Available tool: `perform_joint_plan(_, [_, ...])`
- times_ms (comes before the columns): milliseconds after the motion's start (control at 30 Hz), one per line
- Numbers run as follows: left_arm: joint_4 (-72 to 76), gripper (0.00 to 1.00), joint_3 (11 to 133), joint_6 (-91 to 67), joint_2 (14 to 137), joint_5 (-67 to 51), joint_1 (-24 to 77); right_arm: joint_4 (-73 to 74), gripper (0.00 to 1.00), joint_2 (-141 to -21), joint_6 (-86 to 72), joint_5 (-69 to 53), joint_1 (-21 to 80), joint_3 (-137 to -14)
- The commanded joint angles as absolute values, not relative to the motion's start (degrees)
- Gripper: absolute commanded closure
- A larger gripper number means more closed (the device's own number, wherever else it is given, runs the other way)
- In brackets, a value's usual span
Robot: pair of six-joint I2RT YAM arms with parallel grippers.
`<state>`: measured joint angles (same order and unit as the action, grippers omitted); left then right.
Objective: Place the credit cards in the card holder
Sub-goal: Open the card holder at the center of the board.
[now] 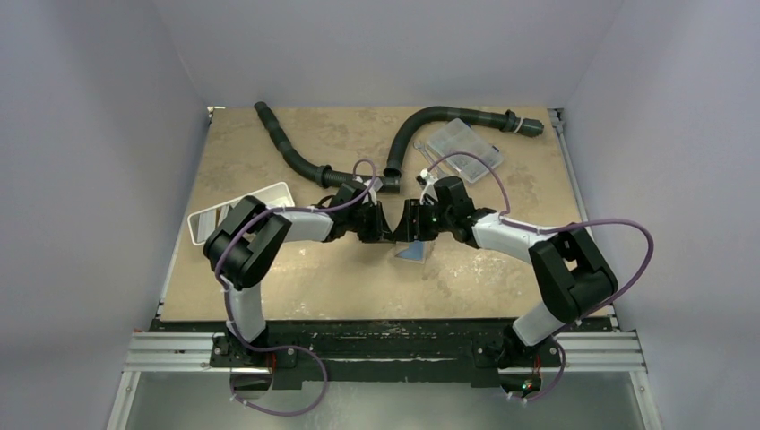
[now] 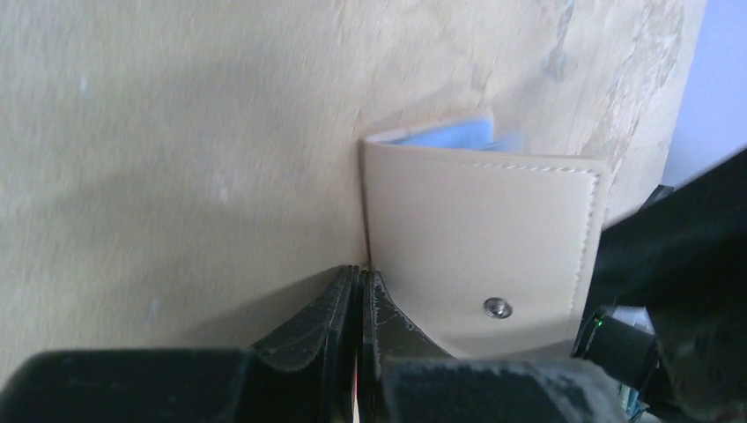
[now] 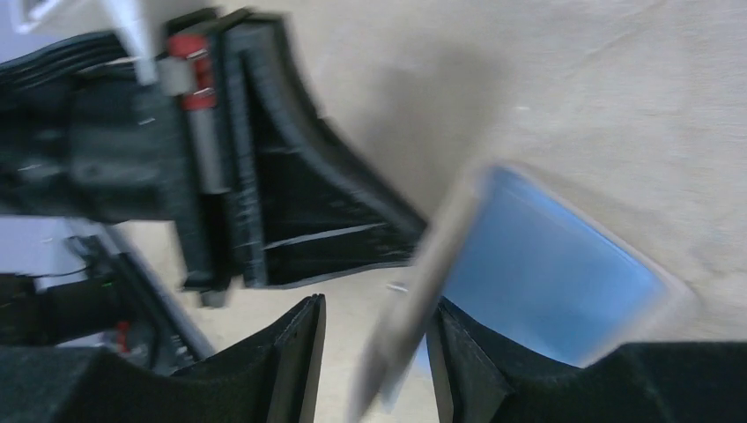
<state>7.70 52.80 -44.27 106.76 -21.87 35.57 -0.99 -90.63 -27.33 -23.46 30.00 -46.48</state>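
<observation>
The two arms have met over the middle of the counter [image 2: 176, 132], and the card holder [image 2: 480, 229] is between them. It is tan on the outside, and its snap stud [image 2: 498, 307] faces the left wrist camera. The left end effector [image 2: 359, 295] is closed tight, its fingers pressed together at the holder's near corner. It looks to me as if it has that edge pinched, since the holder stands tilted up off the counter.

The right end effector [image 3: 374, 308] has its fingers well apart — one tan flap runs between them with a gap showing beside it, so it isn't clamped on anything. Past that flap the pale blue lining is visible, so the holder is partly open.

I'd say this is the opening step, with the wallet being held and spread before any card goes in. I can't make out a credit card for certain in any view.

Next, the right side probably has to either take that flap and widen the mouth or back off to fetch a card. Meanwhile the left pinch is about to open and let go — a thin edge could slip.
</observation>
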Motion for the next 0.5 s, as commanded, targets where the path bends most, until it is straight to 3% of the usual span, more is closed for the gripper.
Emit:
perform_joint_plan(0, [6.62, 1.0, 55.12, -42.06, 110.63, -15.58, 35.26, -13.75, 0.47, -89.9, -36.07, -35.97, 30.23, -44.24])
perform_joint_plan(67, [5.66, 0.99, 54.38, -41.92, 108.55, -12.8, 35.24, -18.81, 0.47, -90.88, -39.66, -37.73, 30.29, -43.28])
perform_joint_plan(467, [-8.17, 0.63, 41.38, -38.45, 87.05, -10.3, 28.1, -24.29, 0.39, -100.63, -41.41, -37.14, 30.74, -46.42])
